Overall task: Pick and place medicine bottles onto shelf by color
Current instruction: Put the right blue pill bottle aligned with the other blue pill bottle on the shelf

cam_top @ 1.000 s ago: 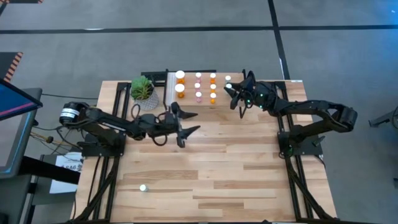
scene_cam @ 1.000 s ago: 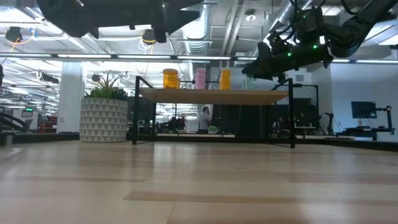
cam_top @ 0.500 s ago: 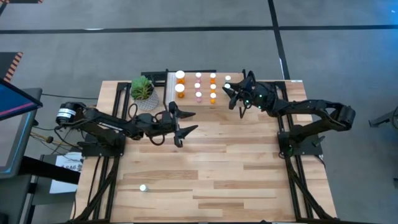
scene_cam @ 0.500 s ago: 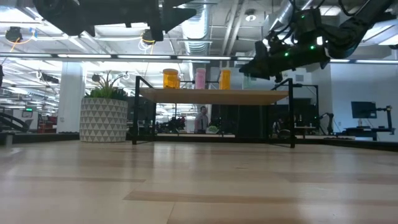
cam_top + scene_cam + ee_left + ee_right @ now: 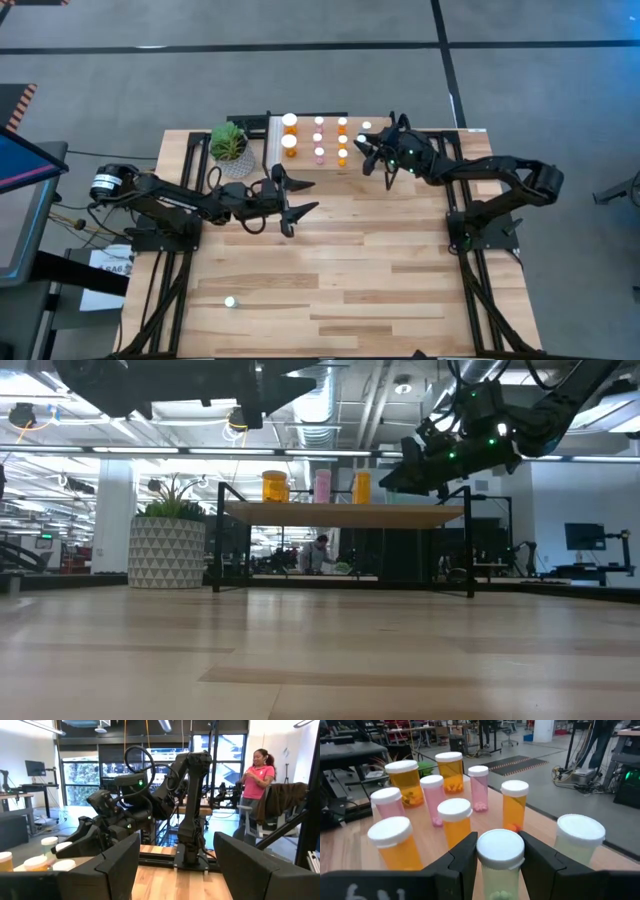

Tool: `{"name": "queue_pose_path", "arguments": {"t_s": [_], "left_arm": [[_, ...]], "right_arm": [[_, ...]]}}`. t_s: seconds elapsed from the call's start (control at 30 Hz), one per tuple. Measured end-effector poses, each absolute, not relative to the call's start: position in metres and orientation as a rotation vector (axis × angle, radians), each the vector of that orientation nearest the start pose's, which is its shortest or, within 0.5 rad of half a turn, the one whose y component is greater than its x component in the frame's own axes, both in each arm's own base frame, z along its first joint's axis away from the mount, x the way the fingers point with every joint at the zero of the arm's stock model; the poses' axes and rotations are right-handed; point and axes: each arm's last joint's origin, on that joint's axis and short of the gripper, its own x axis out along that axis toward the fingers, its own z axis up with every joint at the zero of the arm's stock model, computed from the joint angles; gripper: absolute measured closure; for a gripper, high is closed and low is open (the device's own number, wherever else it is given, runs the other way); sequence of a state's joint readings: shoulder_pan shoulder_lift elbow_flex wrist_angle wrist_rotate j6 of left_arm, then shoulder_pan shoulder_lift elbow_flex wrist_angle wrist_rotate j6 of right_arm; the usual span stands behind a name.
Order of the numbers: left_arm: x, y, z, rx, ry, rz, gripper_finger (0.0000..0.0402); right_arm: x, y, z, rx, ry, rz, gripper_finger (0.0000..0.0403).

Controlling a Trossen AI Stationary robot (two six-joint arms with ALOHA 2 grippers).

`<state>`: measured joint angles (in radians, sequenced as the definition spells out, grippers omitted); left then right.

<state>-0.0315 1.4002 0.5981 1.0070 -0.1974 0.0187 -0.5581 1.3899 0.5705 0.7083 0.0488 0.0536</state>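
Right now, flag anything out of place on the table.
One stray bottle stands alone near the table's front left corner, far from the shelf where the other bottles are grouped. The right pincer holds a pale green bottle above the shelf.

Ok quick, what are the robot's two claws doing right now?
Left gripper: open, holding nothing, over the table.
Right gripper: closed on a pale green medicine bottle, above the shelf.
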Motion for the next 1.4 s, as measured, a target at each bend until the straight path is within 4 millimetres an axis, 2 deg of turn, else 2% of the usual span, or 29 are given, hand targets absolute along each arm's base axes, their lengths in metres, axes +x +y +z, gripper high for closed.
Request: {"name": "queue_pose_path", "arguments": {"t_s": [0.3, 0.83, 1.4], "left_arm": [[0.283, -0.003, 0.248, 0.001, -0.199, 0.174, 0.0159], [0.283, -0.003, 0.249, 0.001, -0.199, 0.173, 0.0159], [0.283, -0.004, 0.248, -0.016, -0.195, 0.147, 0.0159]], "right_arm": [[0.229, -0.147, 0.225, 0.066, 0.093, -0.618, 0.025], [0.224, -0.15, 0.219, 0.072, 0.166, -0.638, 0.0244], [0.224, -0.149, 0.218, 0.11, 0.171, -0.638, 0.0166]]}}
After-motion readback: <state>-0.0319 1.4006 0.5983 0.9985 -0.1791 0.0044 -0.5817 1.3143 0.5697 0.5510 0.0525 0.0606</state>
